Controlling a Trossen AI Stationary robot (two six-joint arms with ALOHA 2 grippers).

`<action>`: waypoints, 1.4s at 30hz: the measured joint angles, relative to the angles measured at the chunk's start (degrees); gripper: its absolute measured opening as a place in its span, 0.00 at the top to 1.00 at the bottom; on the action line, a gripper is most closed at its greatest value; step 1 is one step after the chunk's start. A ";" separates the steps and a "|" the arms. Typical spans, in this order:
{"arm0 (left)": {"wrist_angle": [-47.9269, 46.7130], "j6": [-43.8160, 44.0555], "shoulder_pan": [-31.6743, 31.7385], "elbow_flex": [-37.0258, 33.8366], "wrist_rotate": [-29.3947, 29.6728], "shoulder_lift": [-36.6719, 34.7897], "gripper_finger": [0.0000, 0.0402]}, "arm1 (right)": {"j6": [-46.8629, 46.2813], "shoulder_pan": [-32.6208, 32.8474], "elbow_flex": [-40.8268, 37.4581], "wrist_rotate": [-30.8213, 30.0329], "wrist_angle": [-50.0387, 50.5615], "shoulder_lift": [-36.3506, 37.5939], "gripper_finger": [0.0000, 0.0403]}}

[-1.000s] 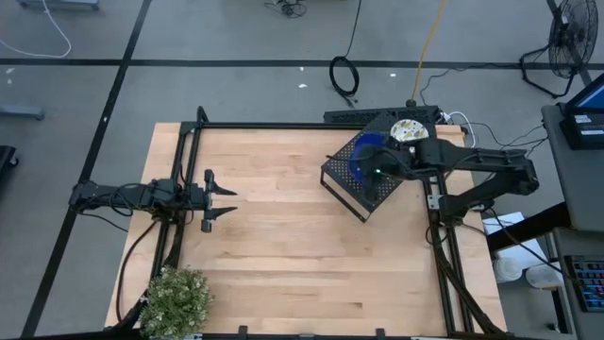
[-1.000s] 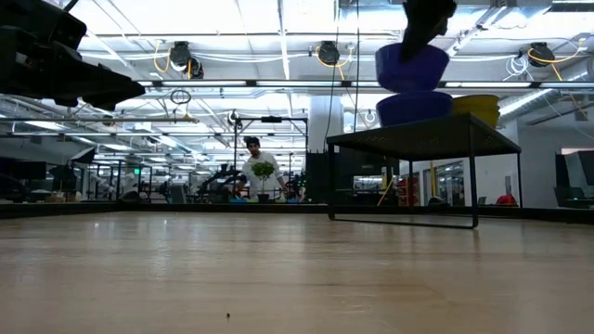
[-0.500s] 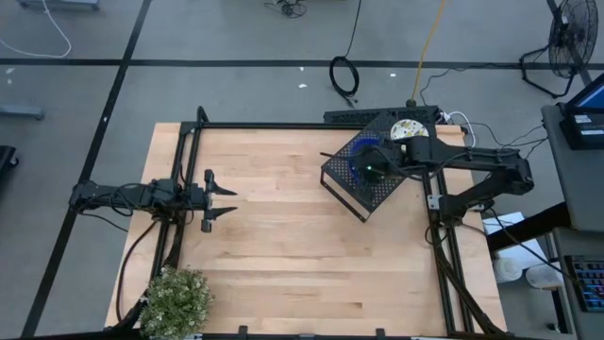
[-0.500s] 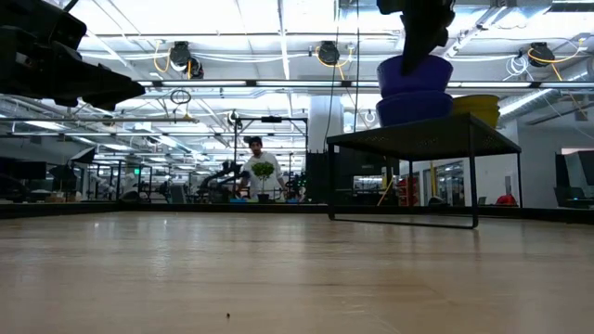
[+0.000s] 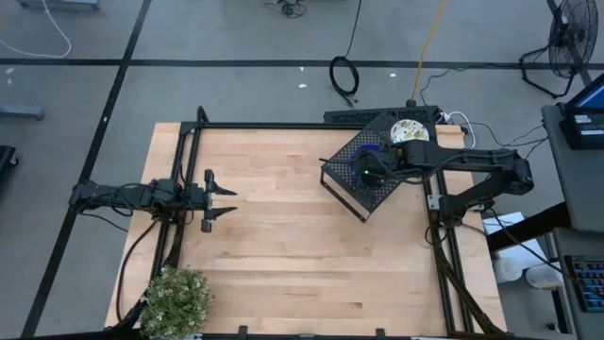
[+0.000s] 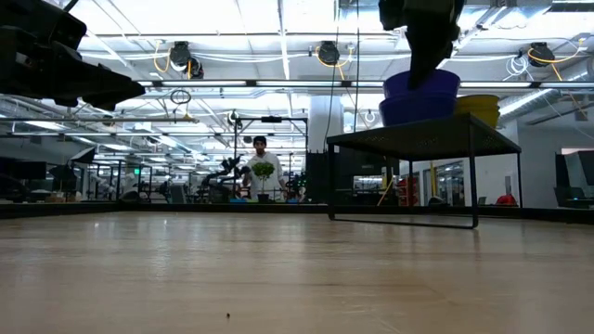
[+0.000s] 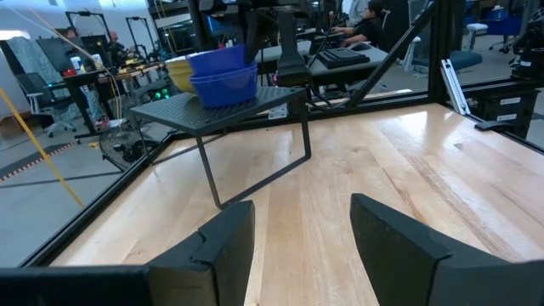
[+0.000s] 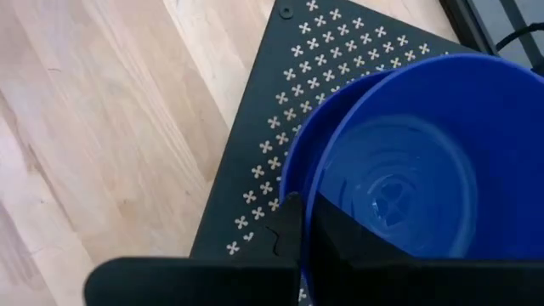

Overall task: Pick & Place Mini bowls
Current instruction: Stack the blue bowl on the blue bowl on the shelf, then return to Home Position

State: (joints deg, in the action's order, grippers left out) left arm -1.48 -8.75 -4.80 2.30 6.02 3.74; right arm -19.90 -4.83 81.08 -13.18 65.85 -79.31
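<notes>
- while the right gripper (image 8: 310, 225) pinches the rim of a blue mini bowl (image 8: 408, 170), this bowl sits nested in a second blue bowl (image 6: 422, 104) on top of the black perforated box (image 5: 363, 179), near the far right corner of the table (image 5: 283, 246).
- its fingers are pressed together on the rim, one inside the bowl and one outside.
- a cream speckled bowl (image 5: 407, 130) rests on the same box, nearer the table's far edge; in the low view it shows as a yellowish bowl behind the blue ones.
- the left gripper (image 7: 293, 234) waits near the left edge of the table, its fingers spread and holding nothing.
- risk: i judge that the two blue bowls can stick together, because one sits deep in the other; if the arm lifts, the lower one may come up too and then fall on the box or the table.
- risk: the hold is only on a thin rim at one side, so the bowl may tilt or slip out when it is carried.
- risk: the box stands on thin legs, so a sideways push from the arm could shift it and disturb the other bowls.
- i cannot see more bowls than these.
</notes>
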 joint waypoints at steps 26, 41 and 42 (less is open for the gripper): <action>0.00 0.01 0.02 -0.01 0.00 -0.01 0.51 | 3.28 -0.07 -0.55 -0.23 -2.87 1.10 0.82; 0.09 0.02 0.02 -0.01 -0.01 0.01 0.51 | 2.72 3.25 -4.92 2.84 -9.57 12.77 0.90; 0.16 0.01 0.01 -0.01 0.00 0.00 0.51 | 2.99 4.14 -6.85 2.42 -11.65 14.71 0.91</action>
State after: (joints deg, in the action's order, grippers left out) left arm -1.31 -8.74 -4.79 2.28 6.02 3.74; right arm -16.91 -0.69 74.23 -10.76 54.20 -64.60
